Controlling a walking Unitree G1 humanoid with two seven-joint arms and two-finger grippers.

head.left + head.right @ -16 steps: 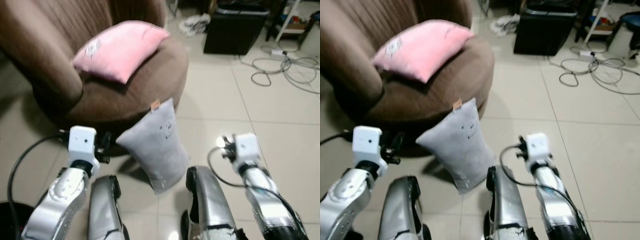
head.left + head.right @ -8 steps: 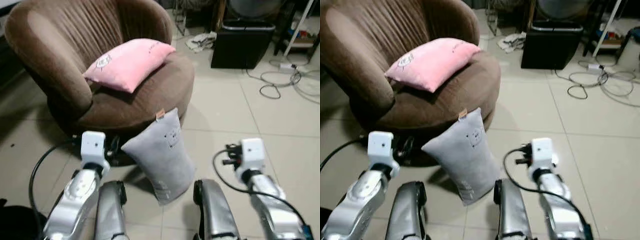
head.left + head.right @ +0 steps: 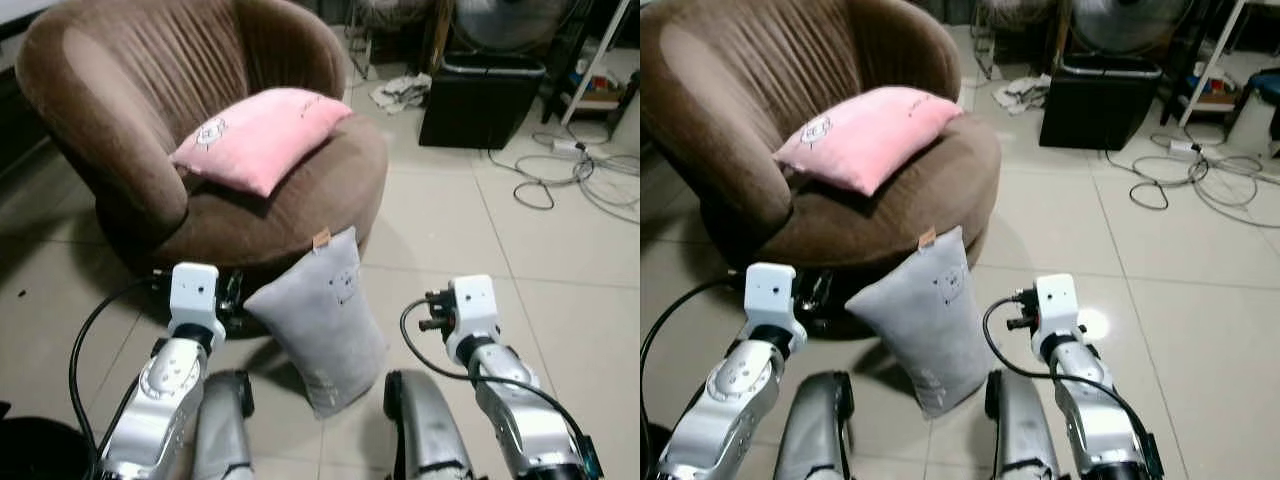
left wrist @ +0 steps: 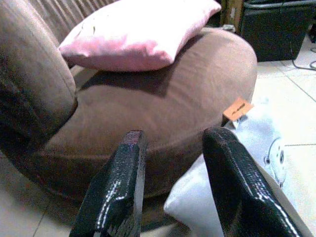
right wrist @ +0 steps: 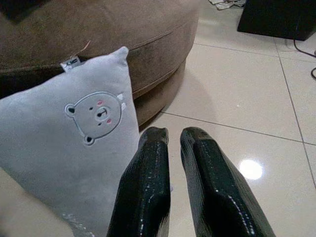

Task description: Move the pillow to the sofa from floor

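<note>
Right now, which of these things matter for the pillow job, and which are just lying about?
For the job: grey pillow on the floor, leaning on the sofa; left claw; right claw.

Lying about: pink pillow, black bin, cables, rag.

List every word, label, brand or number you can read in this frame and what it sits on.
None can be read.
Orange tag on the grey pillow: print too blurred.
White tag at the same pillow's corner: dark marks, too small.
Pink pillow on the brown sofa: a drawn emblem, no legible words.
</note>
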